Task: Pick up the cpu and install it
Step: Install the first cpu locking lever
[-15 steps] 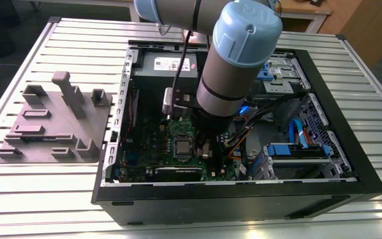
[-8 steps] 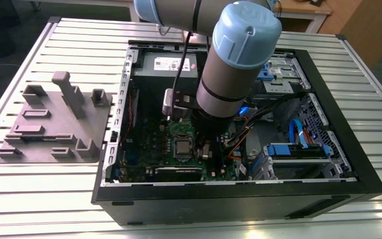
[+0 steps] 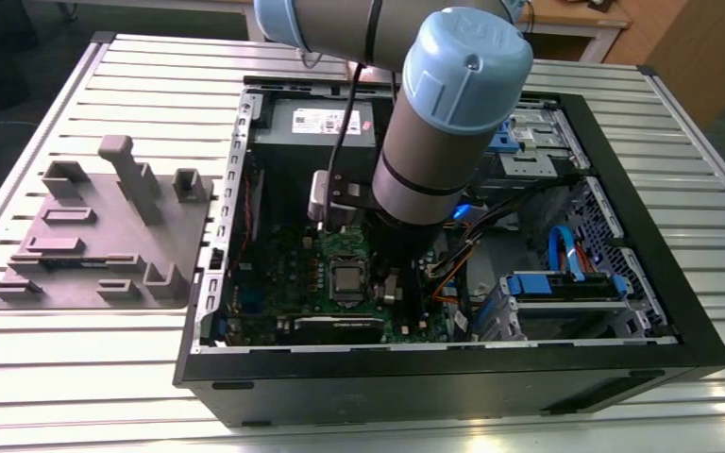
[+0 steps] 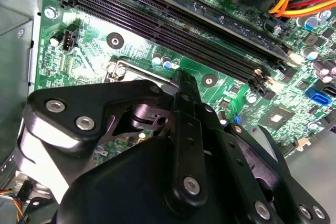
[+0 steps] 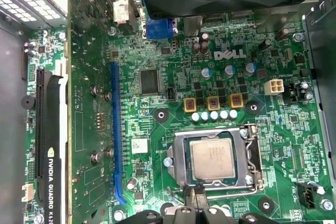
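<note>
Seeing cpu (image 5: 212, 159) flat in the socket (image 3: 341, 276), lower centre of the exterior view, with gripper (image 5: 197, 203) just beside one chip edge, pinched narrow on nothing; square part, so no long axis to match.

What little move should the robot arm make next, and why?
Probably a small lift straight up, I'd guess. The cpu lies flat inside the socket frame, lined up with it, so it looks seated. The gripper sits right at the chip's edge, low over the motherboard, so sliding sideways might bump something.
</note>
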You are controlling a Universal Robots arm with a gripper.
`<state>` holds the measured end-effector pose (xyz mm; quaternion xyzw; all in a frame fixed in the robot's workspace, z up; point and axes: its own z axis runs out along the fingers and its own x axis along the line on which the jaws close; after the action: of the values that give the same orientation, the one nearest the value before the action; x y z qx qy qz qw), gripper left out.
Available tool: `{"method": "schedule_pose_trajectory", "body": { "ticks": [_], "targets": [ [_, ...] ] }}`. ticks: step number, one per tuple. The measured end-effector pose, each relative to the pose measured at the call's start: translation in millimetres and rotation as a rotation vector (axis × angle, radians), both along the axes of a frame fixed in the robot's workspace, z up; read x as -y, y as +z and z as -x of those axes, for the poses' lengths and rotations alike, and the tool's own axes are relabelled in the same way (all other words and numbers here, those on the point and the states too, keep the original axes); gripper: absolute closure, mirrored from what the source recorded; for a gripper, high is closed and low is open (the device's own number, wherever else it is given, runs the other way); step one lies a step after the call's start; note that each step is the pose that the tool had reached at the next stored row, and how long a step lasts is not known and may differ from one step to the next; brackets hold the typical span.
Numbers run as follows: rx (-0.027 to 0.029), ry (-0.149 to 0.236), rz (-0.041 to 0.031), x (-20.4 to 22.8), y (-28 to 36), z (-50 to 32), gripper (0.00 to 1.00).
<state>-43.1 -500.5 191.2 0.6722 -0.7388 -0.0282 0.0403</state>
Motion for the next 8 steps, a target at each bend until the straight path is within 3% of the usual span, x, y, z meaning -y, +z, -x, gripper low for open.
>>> {"method": "schedule_pose_trajectory", "body": {
  "ticks": [8],
  "targets": [
    [-0.0001, 0.000, 0.0000, 0.0, -0.8, -0.3, 0.90]
  ]
}}
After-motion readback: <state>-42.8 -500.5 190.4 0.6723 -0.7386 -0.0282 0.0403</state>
